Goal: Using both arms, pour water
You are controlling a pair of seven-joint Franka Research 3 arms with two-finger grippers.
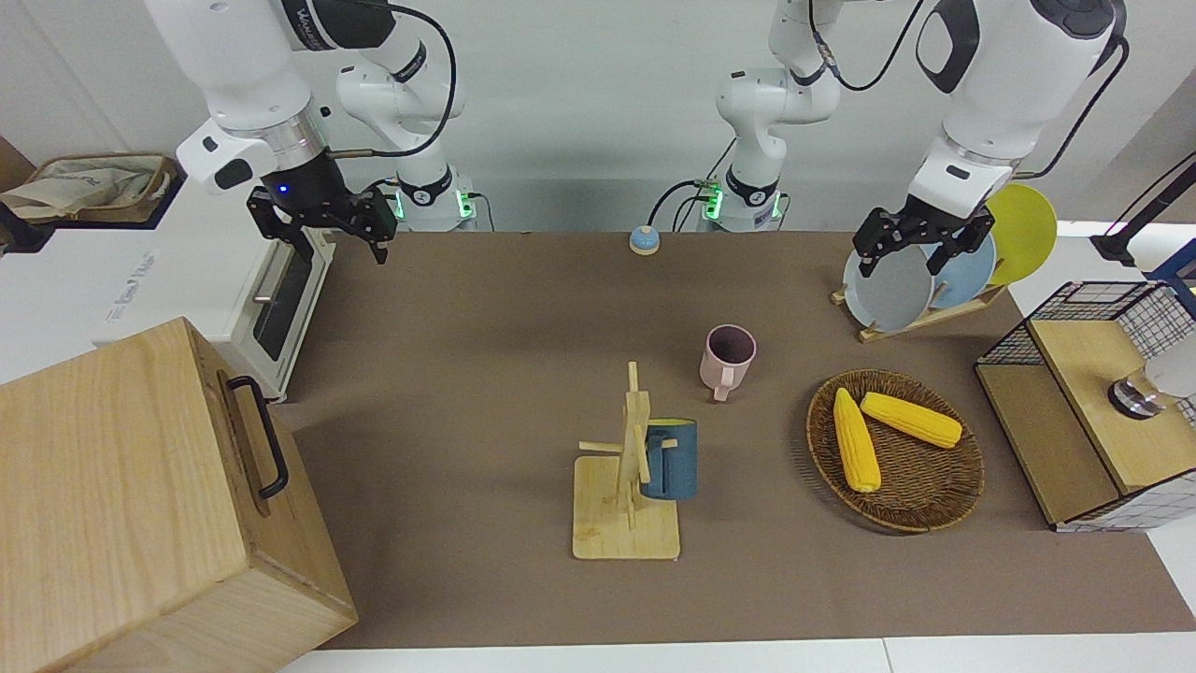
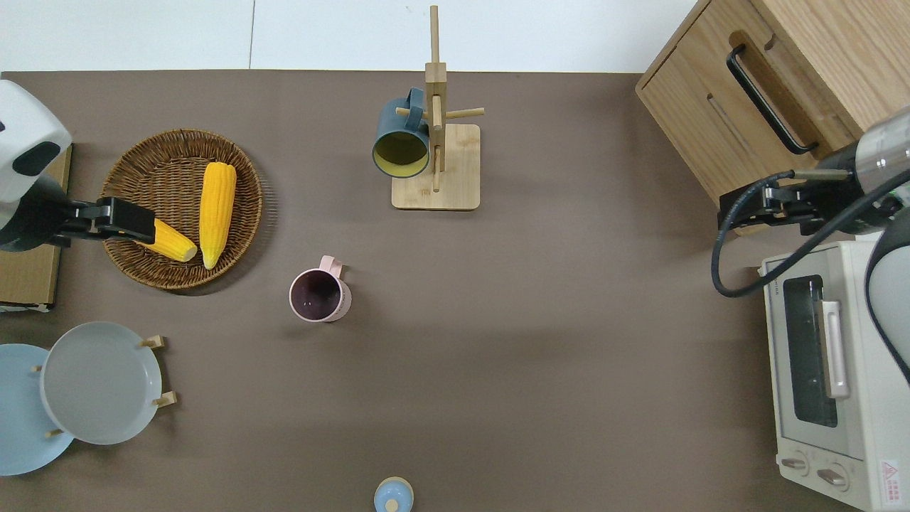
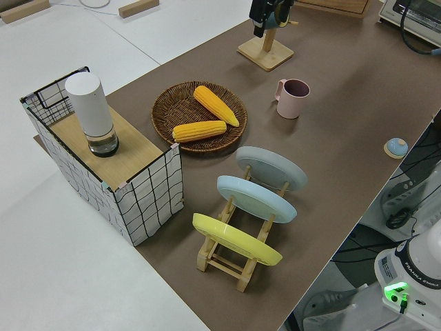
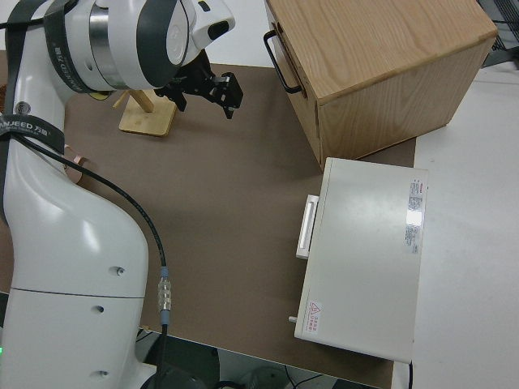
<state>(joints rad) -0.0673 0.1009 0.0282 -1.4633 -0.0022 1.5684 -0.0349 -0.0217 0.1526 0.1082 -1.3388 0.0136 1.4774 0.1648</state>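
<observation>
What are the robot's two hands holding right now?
Nothing. The left tool and the right tool both hang open and empty in the air.

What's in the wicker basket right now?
Two yellow corn cobs lie in the wicker basket, side by side and angled apart. In the overhead view the left gripper covers one end of a cob; the weave under the cobs is hidden.
</observation>
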